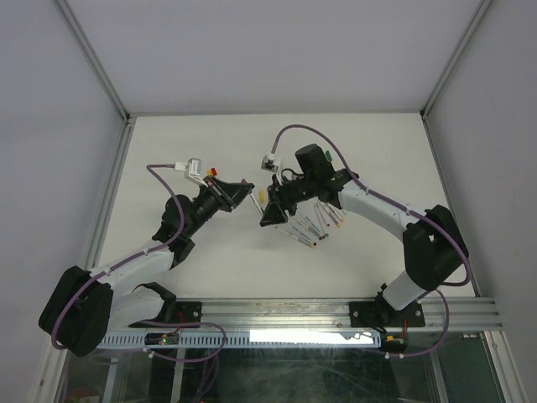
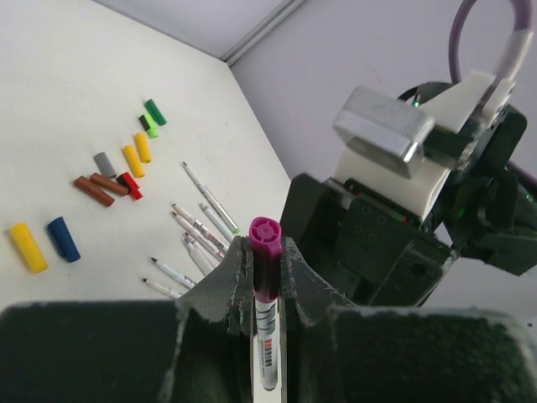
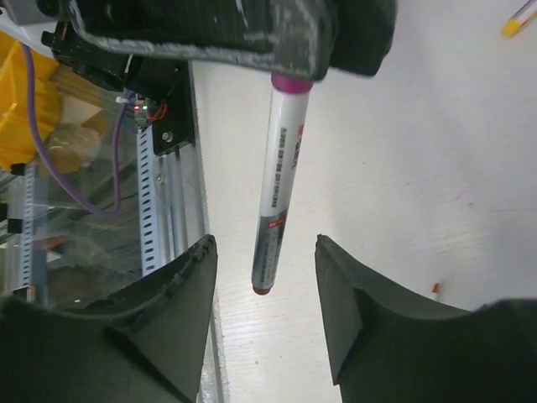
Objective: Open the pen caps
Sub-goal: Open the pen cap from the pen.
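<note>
White table (image 1: 377, 151): left gripper (image 2: 267, 262) clamps pen (image 2: 268, 340) (magenta cap (image 2: 264, 233) on); right gripper (image 3: 264, 248) jaws apart.

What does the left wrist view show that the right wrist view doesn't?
Left wrist only: the loose caps and bare pen barrels lying on the table. Right wrist only: the pen along its whole barrel to its reddish end, with the right gripper open either side, not touching it. Both: that pen's magenta cap clamped in the left gripper.
</note>
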Controlling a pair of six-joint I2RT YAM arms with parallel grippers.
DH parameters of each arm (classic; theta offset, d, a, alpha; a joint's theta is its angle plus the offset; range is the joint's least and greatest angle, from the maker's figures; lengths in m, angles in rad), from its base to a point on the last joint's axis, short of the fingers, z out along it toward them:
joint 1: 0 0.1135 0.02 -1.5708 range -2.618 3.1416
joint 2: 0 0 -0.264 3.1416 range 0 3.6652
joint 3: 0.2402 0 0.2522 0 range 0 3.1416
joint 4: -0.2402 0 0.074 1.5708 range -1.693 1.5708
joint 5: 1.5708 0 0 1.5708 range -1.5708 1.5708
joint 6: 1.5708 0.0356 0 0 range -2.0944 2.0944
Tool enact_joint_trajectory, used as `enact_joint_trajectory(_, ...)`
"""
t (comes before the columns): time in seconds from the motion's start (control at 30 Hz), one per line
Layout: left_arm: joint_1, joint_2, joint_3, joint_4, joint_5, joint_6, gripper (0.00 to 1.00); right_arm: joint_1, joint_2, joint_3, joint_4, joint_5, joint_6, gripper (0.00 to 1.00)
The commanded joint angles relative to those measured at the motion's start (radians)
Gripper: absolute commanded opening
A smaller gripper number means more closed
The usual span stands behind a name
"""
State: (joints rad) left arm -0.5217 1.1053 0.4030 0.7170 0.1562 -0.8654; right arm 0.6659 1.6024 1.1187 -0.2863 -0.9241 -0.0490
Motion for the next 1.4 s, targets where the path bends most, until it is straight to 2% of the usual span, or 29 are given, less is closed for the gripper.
enact_joint_trajectory(0.0, 0.005, -0.031, -0.039, 0.195, 0.079, 0.033, 0.00, 0.004, -0.113, 0.084, -0.079, 0.098, -0.161, 0.55)
enact_joint_trajectory(0.2, 0.005, -0.072, -0.078, 0.239, 0.070, 0.055, 0.00, -0.048, -0.244, 0.104, -0.140, 0.210, -0.292, 0.57)
enact_joint_trajectory(0.3, 0.005, -0.088, -0.095, 0.260, 0.077, 0.072, 0.00, -0.074, -0.342, 0.087, -0.099, 0.292, -0.322, 0.60)
enact_joint_trajectory(0.43, 0.005, -0.075, -0.108, 0.325, 0.114, 0.078, 0.00, -0.076, -0.417, 0.054, -0.022, 0.415, -0.303, 0.97)
enact_joint_trajectory(0.47, 0.005, -0.066, -0.110, 0.347, 0.124, 0.078, 0.00, -0.076, -0.407, 0.065, -0.040, 0.387, -0.273, 0.98)
enact_joint_trajectory(0.57, 0.005, -0.029, -0.113, 0.427, 0.149, 0.075, 0.00, -0.080, -0.357, 0.089, -0.111, 0.097, -0.246, 0.99)
enact_joint_trajectory(0.63, 0.005, 0.000, -0.108, 0.471, 0.166, 0.070, 0.00, -0.081, -0.347, 0.023, -0.045, -0.025, -0.173, 0.99)
enact_joint_trajectory(0.73, 0.000, 0.042, -0.108, 0.532, 0.167, 0.049, 0.00, -0.081, -0.338, -0.069, 0.097, -0.019, -0.034, 0.96)
enact_joint_trajectory(0.87, -0.021, 0.080, -0.113, 0.606, 0.134, 0.035, 0.00, -0.070, -0.301, -0.107, 0.208, -0.017, 0.091, 0.93)
enact_joint_trajectory(1.07, -0.072, 0.126, -0.094, 0.628, 0.084, 0.046, 0.00, -0.019, -0.258, -0.120, 0.269, 0.060, 0.139, 0.83)
enact_joint_trajectory(1.3, -0.098, 0.176, -0.074, 0.661, 0.067, 0.040, 0.00, 0.006, -0.252, -0.125, 0.294, 0.109, 0.168, 0.59)
enact_joint_trajectory(1.37, -0.098, 0.179, -0.070, 0.666, 0.065, 0.040, 0.00, 0.005, -0.250, -0.124, 0.289, 0.108, 0.170, 0.47)
